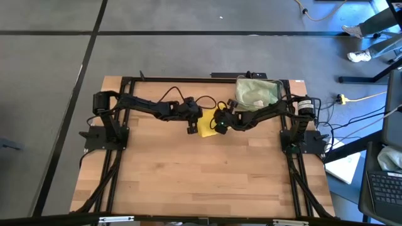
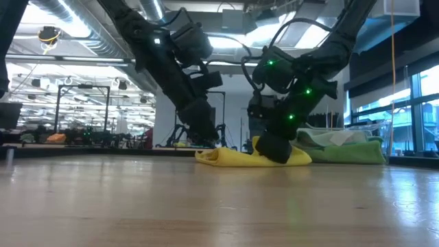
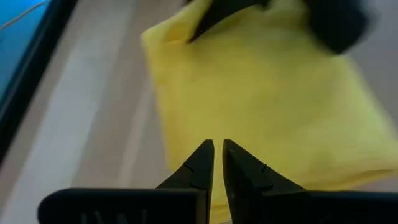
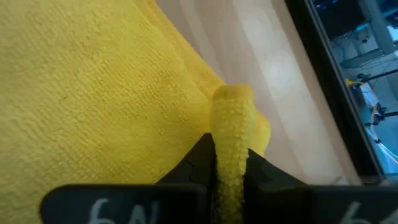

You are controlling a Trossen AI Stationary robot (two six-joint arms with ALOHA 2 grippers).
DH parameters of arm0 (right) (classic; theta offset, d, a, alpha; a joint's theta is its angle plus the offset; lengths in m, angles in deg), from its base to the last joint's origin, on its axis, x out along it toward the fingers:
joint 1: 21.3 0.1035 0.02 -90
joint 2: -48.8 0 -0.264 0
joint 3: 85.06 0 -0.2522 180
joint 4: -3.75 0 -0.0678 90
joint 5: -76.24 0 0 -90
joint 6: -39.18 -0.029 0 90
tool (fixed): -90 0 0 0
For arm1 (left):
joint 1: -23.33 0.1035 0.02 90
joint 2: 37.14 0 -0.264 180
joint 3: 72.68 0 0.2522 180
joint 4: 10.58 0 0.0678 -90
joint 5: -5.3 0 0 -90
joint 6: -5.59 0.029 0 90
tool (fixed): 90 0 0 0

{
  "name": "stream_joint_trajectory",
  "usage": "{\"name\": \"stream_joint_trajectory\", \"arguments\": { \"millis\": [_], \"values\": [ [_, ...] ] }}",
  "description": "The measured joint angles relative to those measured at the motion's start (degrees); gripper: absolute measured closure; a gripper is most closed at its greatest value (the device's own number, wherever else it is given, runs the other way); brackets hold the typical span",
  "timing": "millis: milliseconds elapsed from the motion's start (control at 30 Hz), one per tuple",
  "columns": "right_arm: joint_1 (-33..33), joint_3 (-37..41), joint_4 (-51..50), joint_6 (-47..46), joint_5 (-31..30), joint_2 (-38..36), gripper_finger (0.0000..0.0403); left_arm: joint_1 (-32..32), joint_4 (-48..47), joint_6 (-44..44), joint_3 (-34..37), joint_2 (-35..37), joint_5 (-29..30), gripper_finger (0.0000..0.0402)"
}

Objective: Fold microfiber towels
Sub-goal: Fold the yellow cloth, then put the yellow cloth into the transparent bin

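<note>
Now yellow towel [image 1: 206,126] folded, flat, right pincer [image 4: 231,163] pinching edge.

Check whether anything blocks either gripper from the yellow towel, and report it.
Nothing visible does. The right gripper is already pinched on a ridge of the yellow towel. The left gripper, nearly closed, sits at the towel's opposite edge with only bare table around. The clear bin stands off behind the towel.
</note>
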Motion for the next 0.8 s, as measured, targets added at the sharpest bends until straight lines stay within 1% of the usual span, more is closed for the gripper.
{"name": "stream_joint_trajectory", "arguments": {
  "millis": [200,267,367,467,567,700,767,800],
  "values": [
    [0.0,0.0,0.1,0.5,-2.4,-0.2,0.0308,-3.1,0.4,-0.3,-0.1,-0.8,-6.2,0.0372],
    [0.0,0.0,0.4,1.2,-3.3,-0.2,0.0285,-3.9,-0.6,-0.3,0.1,-2.1,-6.0,0.0375],
    [0.0,0.0,0.8,2.1,-5.2,-0.5,0.0255,-4.2,-0.3,-0.7,1.2,-3.8,-3.3,0.0378],
    [0.0,-0.1,0.7,2.2,-7.4,-1.7,0.0234,-3.8,0.6,-2.2,2.5,-5.2,-0.7,0.0378],
    [0.6,-0.1,0.7,3.9,-10.9,-3.3,0.0221,-3.3,1.3,-4.4,4.2,-5.3,0.5,0.0378],
    [2.2,-0.1,0.4,8.0,-15.3,-6.2,0.0218,-3.2,0.5,-5.0,5.0,-4.2,1.3,0.0378],
    [3.4,-0.1,-0.5,9.4,-15.5,-8.1,0.0220,-3.4,-0.3,-5.0,5.1,-3.6,1.2,0.0379],
    [4.1,-0.1,-1.4,10.5,-13.9,-9.3,0.0221,-3.5,-0.7,-5.0,5.1,-3.2,1.2,0.0379]
  ]
}}
